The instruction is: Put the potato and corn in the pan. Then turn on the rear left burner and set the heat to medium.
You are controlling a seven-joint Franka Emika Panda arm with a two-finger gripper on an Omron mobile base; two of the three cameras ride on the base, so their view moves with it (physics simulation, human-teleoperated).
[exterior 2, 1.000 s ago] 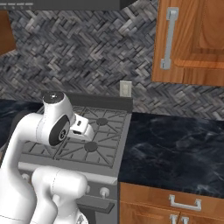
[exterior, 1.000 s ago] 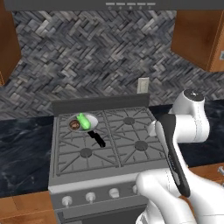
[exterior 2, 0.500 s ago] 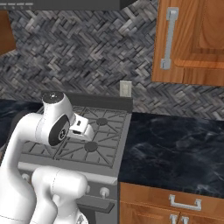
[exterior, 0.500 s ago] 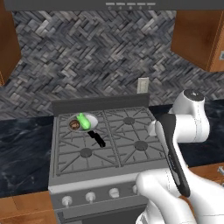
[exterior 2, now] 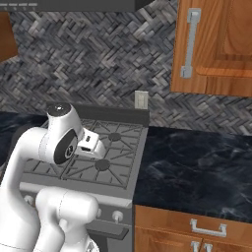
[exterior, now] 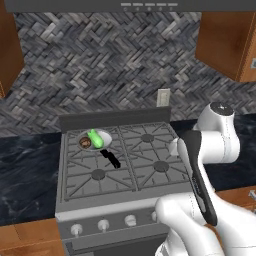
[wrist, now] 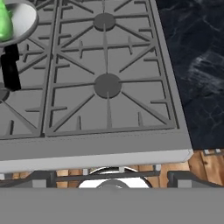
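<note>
The pan [exterior: 98, 139] sits on the rear left burner [exterior: 76, 149], whose cap is hidden under it, and its black handle [exterior: 112, 159] points to the stove's front. Inside lie the brown potato [exterior: 85, 143] and the green corn [exterior: 96, 138]. In the hand view the pan [wrist: 21, 18] with the corn [wrist: 4, 22] shows at the upper left. My gripper [wrist: 112, 177] hovers above the stove's front right edge, away from the pan. It is open, its fingertips [wrist: 40, 177] far apart with nothing between them. The hand [exterior 2: 91, 143] shows over the right burners.
A row of knobs [exterior: 103, 225] runs along the stove's front panel. The right burners [wrist: 107, 85] are bare. Dark marble counter [exterior 2: 197, 167] flanks the stove on both sides. Wooden cabinets [exterior 2: 216, 44] hang above, and an outlet [exterior: 163, 97] is on the backsplash.
</note>
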